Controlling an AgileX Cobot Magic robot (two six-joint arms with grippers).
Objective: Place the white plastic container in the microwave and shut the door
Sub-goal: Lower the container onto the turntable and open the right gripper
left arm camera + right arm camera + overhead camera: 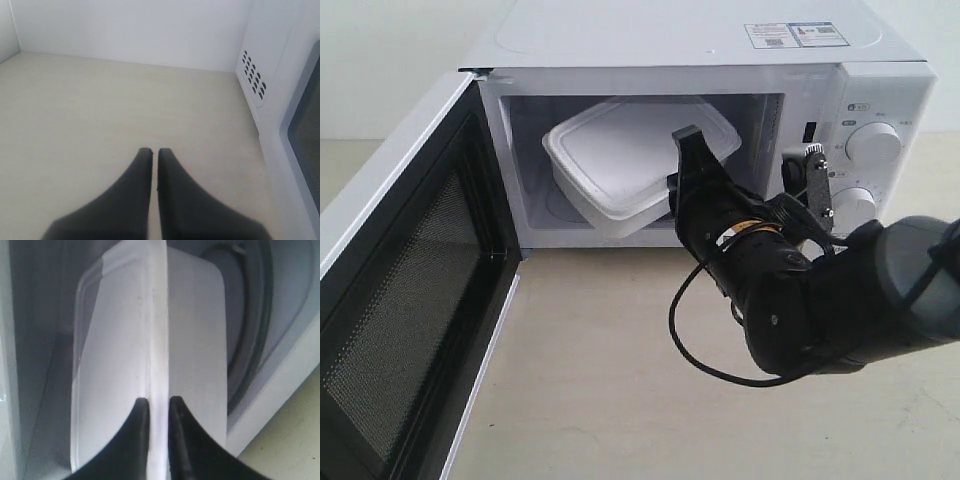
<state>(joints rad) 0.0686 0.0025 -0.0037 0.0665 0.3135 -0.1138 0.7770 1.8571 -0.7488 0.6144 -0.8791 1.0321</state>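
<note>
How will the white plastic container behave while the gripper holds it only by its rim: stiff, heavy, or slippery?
It is probably light: the right gripper holds the white plastic container tilted by one thin rim alone. The thin translucent wall may flex somewhat. Smooth plastic in such a narrow pinch could slip or pivot.

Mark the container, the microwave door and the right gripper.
container (630, 150): exterior view, top of lid.
microwave door (415, 290): exterior view, mesh window.
right gripper (158, 404): right wrist view, between fingertips clamping the container's rim.
</note>
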